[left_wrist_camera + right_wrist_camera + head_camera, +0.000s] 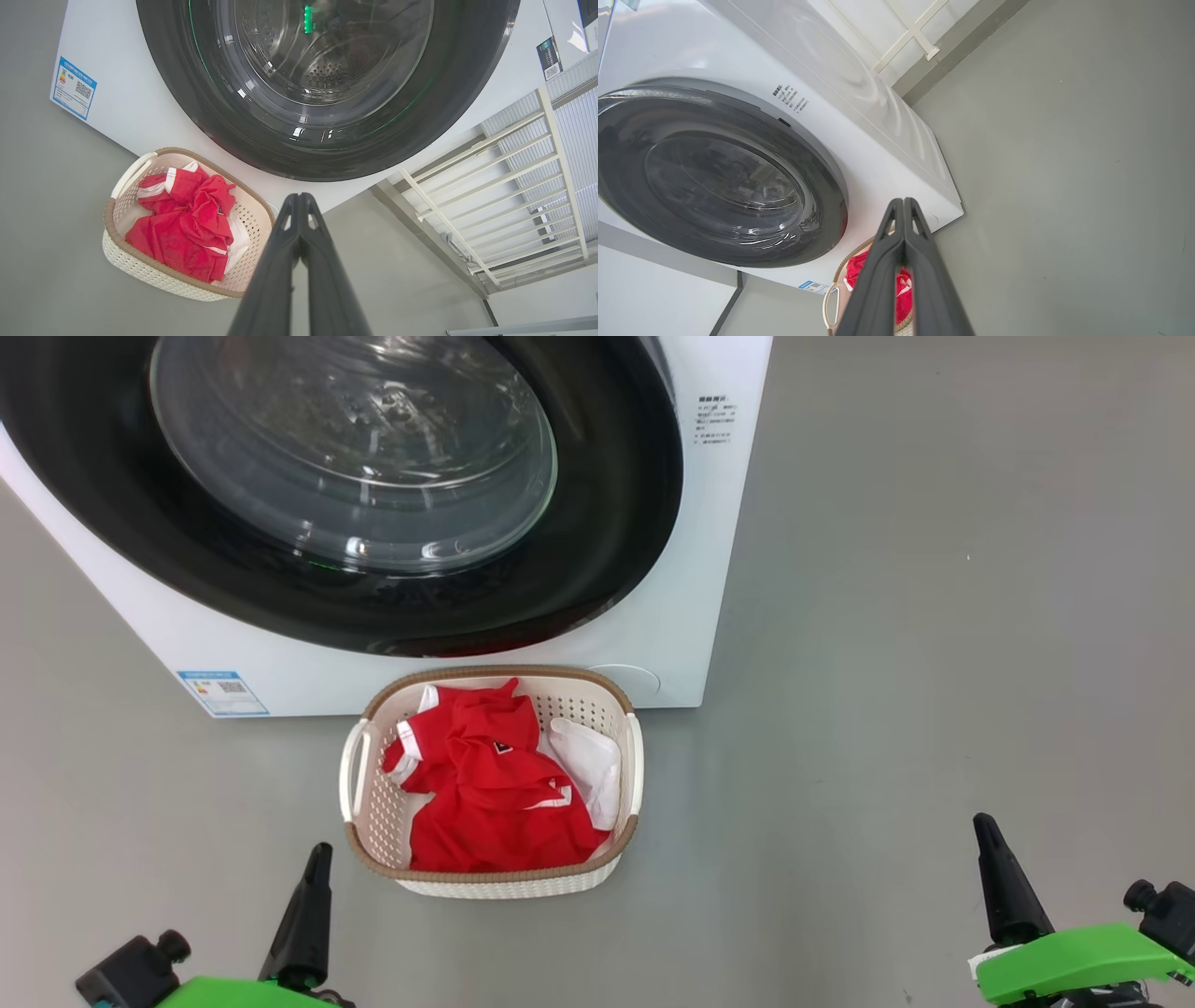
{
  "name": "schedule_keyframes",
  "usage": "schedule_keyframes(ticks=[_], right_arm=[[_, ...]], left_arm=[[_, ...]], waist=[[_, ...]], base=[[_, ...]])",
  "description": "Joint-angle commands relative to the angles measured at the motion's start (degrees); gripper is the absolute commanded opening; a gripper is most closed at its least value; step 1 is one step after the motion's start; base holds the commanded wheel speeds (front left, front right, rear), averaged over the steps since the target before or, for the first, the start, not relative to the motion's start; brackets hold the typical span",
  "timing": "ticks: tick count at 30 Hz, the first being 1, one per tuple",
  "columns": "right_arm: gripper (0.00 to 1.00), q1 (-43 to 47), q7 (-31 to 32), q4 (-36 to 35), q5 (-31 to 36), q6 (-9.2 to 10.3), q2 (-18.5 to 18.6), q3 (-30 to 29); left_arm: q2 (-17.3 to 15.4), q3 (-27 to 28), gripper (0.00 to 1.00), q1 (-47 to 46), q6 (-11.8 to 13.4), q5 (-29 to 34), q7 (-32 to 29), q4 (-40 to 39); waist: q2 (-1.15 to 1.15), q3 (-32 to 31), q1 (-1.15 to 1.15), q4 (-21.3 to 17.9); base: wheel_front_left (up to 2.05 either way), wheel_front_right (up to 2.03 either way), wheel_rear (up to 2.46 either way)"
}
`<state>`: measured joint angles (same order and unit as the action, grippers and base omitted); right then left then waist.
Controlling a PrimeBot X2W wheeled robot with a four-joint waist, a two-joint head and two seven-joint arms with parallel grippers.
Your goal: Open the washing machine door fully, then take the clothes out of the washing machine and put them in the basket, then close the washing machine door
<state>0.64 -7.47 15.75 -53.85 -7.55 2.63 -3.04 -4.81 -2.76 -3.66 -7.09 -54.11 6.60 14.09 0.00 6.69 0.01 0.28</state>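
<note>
Holding left gripper [317, 861] and right gripper [988, 840] pinched shut, empty, well back from basket [490, 875]; leaving clothes [495, 784] inside, door [611, 523] seemingly closed; probably parking clear, task finishing.

White washing machine [695, 616] across the top of the head view, with a glossy black ring on the door [607, 523] around clear glass. Blue-edged sticker [222, 693] at lower left. Cream basket [373, 803] at centre, dotted with small holes, brown woven-look rim. Inside, bright red shirt [485, 793] with white trim, white cloth [588, 761] at right. Plain grey floor [934, 663]. Black fingers, green bodies on left gripper [320, 854] and right gripper [983, 823] in the lower corners.
</note>
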Motion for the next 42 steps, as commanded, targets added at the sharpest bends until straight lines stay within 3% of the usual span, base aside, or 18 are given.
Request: schedule_keyframes(ticks=[1, 42], right_arm=[[0.00, -2.7, 0.4, -1.5, -1.7, 0.03, 1.1, 0.4], [0.00, -5.0, 7.1, -1.7, -24.7, 0.05, 1.8, -0.3]], left_arm=[[-0.9, 1.4, 0.00, -1.4, -0.2, -1.4, -0.2, -1.0], [-0.3, 4.6, 0.00, -1.9, -0.3, -24.3, -6.6, -0.5]], waist=[[0.00, -0.1, -0.01, 0.0], [0.00, -3.9, -0.01, -0.2]], base=[[0.00, 0.00, 0.00], [0.00, 0.00, 0.00]])
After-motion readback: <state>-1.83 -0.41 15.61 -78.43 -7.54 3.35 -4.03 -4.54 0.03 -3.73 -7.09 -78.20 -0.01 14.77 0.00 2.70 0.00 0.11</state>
